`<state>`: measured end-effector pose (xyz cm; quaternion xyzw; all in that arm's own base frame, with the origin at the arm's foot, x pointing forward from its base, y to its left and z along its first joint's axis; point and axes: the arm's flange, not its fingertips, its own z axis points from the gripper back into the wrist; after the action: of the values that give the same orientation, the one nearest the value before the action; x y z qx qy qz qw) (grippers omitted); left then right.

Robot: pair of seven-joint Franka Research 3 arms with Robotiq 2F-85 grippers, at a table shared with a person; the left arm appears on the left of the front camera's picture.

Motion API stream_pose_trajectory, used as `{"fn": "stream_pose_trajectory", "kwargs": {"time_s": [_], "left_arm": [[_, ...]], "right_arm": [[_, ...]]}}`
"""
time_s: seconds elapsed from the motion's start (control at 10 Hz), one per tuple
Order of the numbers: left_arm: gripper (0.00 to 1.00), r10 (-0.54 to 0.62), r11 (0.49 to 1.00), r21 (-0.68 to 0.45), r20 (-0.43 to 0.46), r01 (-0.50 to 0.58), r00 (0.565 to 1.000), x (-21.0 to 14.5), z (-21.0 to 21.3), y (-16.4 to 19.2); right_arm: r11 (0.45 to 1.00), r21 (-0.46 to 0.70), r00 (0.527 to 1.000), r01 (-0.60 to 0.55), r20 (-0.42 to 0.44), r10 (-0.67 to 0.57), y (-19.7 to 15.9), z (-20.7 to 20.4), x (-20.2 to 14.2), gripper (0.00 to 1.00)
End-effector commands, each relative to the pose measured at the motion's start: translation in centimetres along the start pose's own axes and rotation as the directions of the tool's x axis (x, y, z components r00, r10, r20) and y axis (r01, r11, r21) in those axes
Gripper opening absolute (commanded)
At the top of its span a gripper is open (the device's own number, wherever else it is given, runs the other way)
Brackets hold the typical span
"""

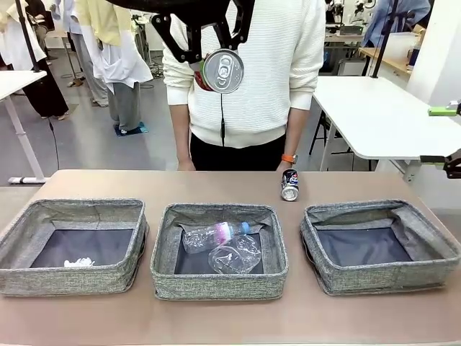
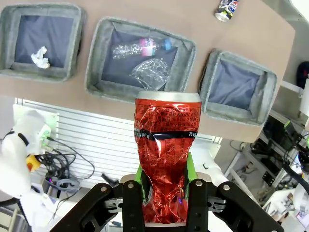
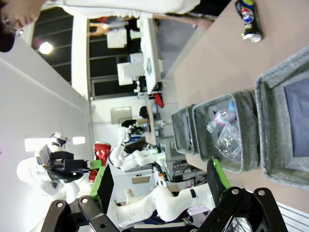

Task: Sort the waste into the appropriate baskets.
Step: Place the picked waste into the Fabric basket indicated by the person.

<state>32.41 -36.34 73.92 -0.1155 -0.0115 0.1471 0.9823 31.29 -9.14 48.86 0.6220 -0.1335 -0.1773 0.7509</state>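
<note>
My left gripper hangs high above the table's near side, shut on the crushed red can, whose silver top faces the front camera. The left wrist view has the green pads pinching the can low on its body, on the near side of the middle basket. That basket holds the clear bottle and the clear cup. Crumpled white paper lies in the left basket. The right basket holds nothing. A dark blue can lies on the table behind it. My right gripper is open and holds nothing.
A person in a white sweater stands at the table's far edge, hands down by the tabletop near the dark can. Bare brown tabletop runs behind the baskets. A white table stands at the back right.
</note>
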Motion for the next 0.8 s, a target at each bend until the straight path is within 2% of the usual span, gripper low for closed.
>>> {"fn": "stream_pose_trajectory", "kwargs": {"time_s": [0.0,0.7], "left_arm": [[0.33,0.007,1.0,-0.018,-0.003,-0.007,1.0,-0.16,0.11,0.24],[0.33,0.007,1.0,-0.018,-0.003,-0.007,1.0,-0.16,0.11,0.24]], "right_arm": [[1.0,0.0,1.0,-0.001,-0.006,0.001,0.28,0.26,-0.06,1.0],[1.0,0.0,1.0,-0.001,-0.006,0.001,0.28,0.26,-0.06,1.0]]}}
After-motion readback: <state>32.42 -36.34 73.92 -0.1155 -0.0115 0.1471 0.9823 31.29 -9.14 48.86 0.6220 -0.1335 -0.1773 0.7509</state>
